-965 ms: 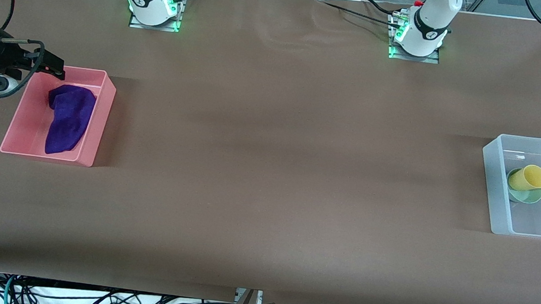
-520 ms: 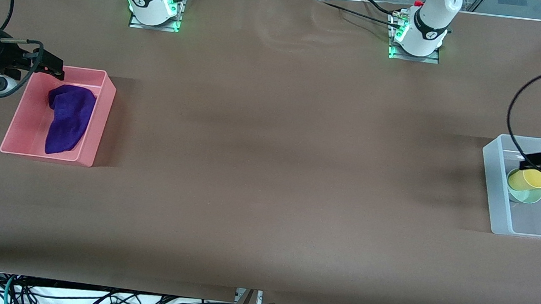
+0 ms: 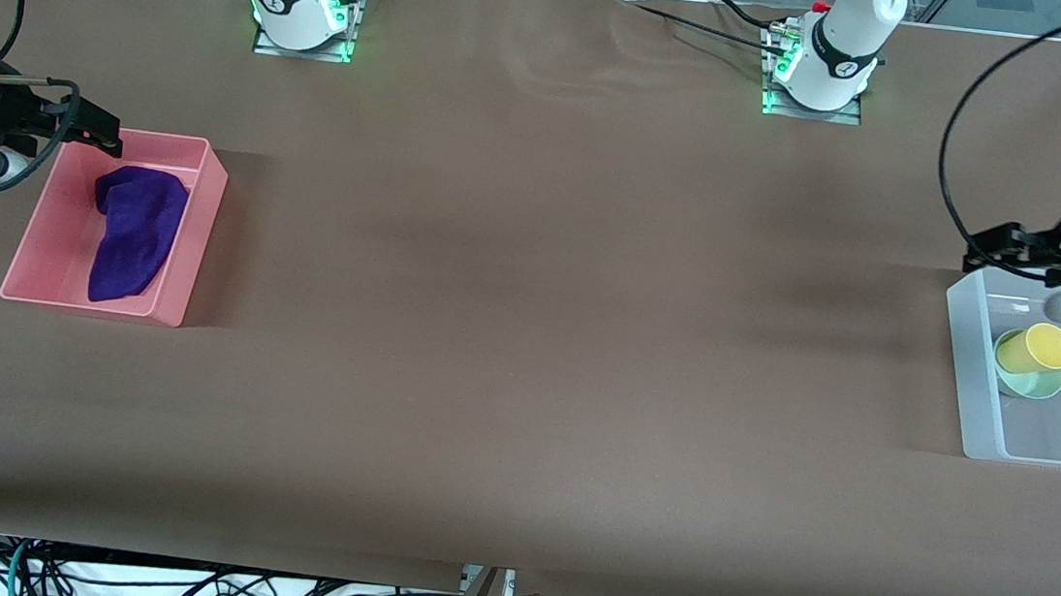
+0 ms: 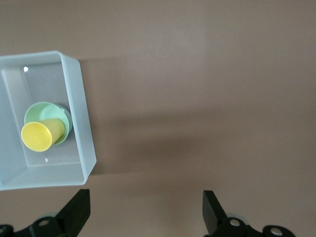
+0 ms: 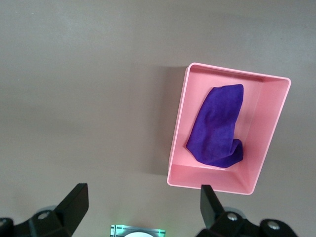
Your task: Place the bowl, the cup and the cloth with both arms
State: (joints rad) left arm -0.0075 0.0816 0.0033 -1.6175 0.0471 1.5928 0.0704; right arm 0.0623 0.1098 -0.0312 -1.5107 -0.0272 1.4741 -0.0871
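From my station, the left gripper (image 3: 983, 250) hung with jaws spread wide and empty, over the tabletop (image 3: 527, 337) just beside the clear bin (image 3: 973, 399); the cup (image 3: 1034, 349) and bowl (image 3: 1033, 383) sat in that bin, below and to one side of the gripper, the cup upright and resting in the bowl. I judged both light, rigid and slick: the glossy bowl is best pinched across its rim wall, the tapered cup across its mouth, and the cup needs lifting out first. The right gripper (image 3: 108, 139) was likewise spread and empty, over the edge of the pink bin (image 3: 198, 208). The cloth (image 3: 136, 231) lay inside, below the gripper; I judged it limp and light, best pinched at a raised fold.
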